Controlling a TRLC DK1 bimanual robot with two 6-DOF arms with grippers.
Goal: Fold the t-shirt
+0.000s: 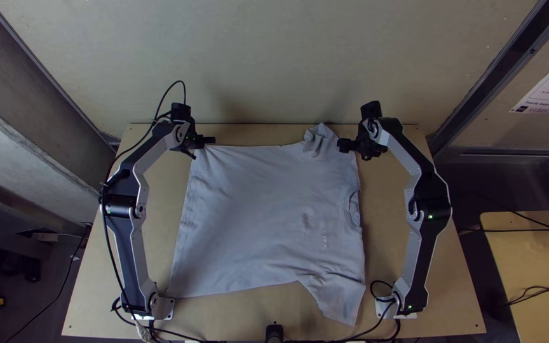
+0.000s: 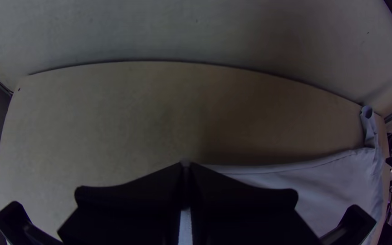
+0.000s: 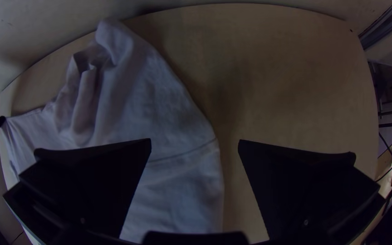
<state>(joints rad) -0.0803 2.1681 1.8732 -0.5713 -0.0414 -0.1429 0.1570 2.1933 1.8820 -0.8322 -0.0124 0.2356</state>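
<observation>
From where I stand, the pale grey t-shirt (image 1: pixel 262 216) lies spread over the smooth, light wooden counter (image 1: pixel 446 286), between the two arms. It's soft, thin-looking cloth with shallow wrinkles, its straight hem (image 1: pixel 181 241) towards the left arm and its curved collar (image 1: pixel 352 209) towards the right. The near sleeve (image 1: pixel 341 298) slants out in a flat, blunt shape towards the counter's near edge; the far sleeve (image 1: pixel 319 141) is rumpled into small upright folds, its tip by the far edge. Faint light marks run in a short row on the fabric near the collar.

The left end effector (image 1: pixel 213 140) is at the far hem corner, its broad matte black fingers (image 2: pixel 132 199) pressed together with a bit of the shirt pinched between them. The right end effector (image 1: pixel 342 145) is beside the far sleeve, its wide, angular fingers (image 3: pixel 296 186) spread well apart, gripping nothing; the shirt's rounded shoulder edge shows in the gap.
</observation>
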